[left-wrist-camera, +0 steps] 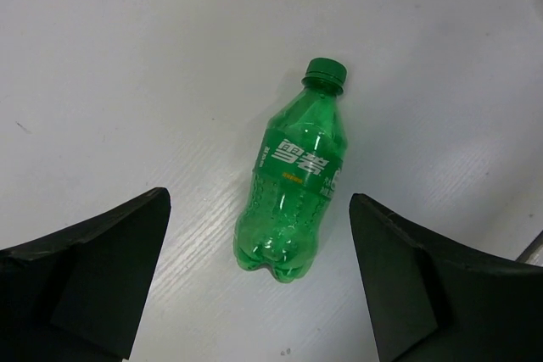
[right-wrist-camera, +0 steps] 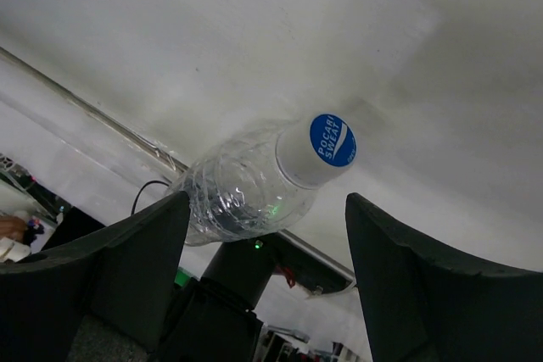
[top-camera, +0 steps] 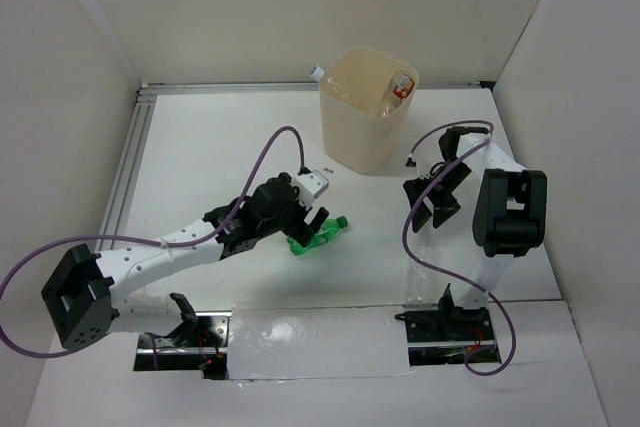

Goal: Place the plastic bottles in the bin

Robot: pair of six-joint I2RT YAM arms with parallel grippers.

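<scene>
Right claw: the right gripper (right-wrist-camera: 267,201) is spread wide close to the near edge of the white table (top-camera: 220,147). It brackets a crumpled clear plastic bottle with a white, blue-stickered cap (right-wrist-camera: 246,184), probably lined up for a grasp.
Contact there: the bottle's base runs behind one finger, so I cannot tell whether it touches.
Left claw: the left gripper (left-wrist-camera: 259,201) hangs open over mid-table, one finger on either side of a green plastic bottle with a green cap (left-wrist-camera: 293,192).
Green bottle: it lies flat on its side, cap pointing away, apart from both fingers and free to be pinched across its belly.
Bin: the tall cream translucent plastic bin (top-camera: 350,137) stands at the far side, within reach of both arms.
In the bin: a small bottle with a red label (top-camera: 403,84) shows at the far rim.
Hidden: the cloudy walls blur anything else inside, and a white cap (top-camera: 316,72) peeks out over the bin's left rim, its clear body inside.
</scene>
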